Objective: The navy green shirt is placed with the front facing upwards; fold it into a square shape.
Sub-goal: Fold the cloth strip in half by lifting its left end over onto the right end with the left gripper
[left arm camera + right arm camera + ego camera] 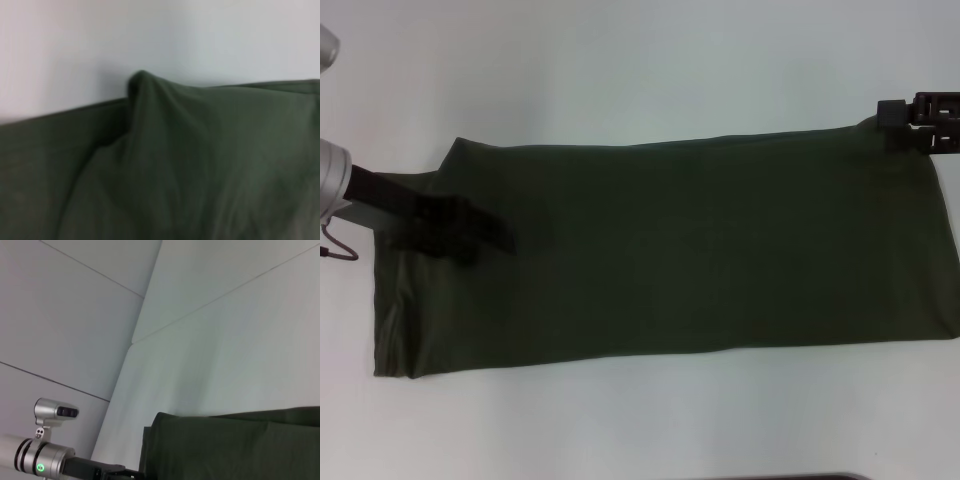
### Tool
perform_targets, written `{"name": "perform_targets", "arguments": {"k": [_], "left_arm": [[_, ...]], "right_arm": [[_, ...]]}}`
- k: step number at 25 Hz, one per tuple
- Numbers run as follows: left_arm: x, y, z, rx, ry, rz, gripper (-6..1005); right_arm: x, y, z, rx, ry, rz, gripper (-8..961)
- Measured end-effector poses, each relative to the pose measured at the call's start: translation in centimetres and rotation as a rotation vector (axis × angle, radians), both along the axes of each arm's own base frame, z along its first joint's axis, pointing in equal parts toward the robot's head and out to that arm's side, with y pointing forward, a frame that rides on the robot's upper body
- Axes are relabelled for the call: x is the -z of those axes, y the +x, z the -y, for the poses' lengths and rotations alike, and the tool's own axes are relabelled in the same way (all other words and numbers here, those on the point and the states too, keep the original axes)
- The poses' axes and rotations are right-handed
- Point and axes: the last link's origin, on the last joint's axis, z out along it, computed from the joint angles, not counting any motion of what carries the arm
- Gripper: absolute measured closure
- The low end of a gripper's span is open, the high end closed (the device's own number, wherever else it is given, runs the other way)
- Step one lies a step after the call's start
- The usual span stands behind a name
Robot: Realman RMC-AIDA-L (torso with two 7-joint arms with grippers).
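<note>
Shirt: the navy green shirt (680, 250) lies on the white table (620, 70) as a long band, plain side up.
Left gripper (470, 238): on its left end; grip unclear.
Right gripper (920, 115): far right corner; grip unclear.
Remaining: crosswise folds into a square.

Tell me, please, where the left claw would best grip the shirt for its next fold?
Probably the far left corner of the shirt, where the left claw already sits over the short left edge. The shirt lies as a long flat band across the table, so lifting that end from the left and carrying it rightwards would halve it towards a square. The right claw is at the far right corner.
</note>
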Motion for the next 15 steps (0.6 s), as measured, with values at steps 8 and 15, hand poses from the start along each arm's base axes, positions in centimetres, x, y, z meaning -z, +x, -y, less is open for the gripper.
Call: {"name": "perform_targets", "arguments": {"k": [8,15], "left_arm": [[-0.8,-0.6,-0.5,-0.006,0.026,-0.046,355],[-3.2,-0.8,-0.8,-0.014,0.057,-0.072,356]], "right_arm": [[0.0,-0.1,-0.1,-0.001,-0.004,0.0,147],[0.1,-0.3,-0.2,0.003,-0.01,0.0,146]]}}
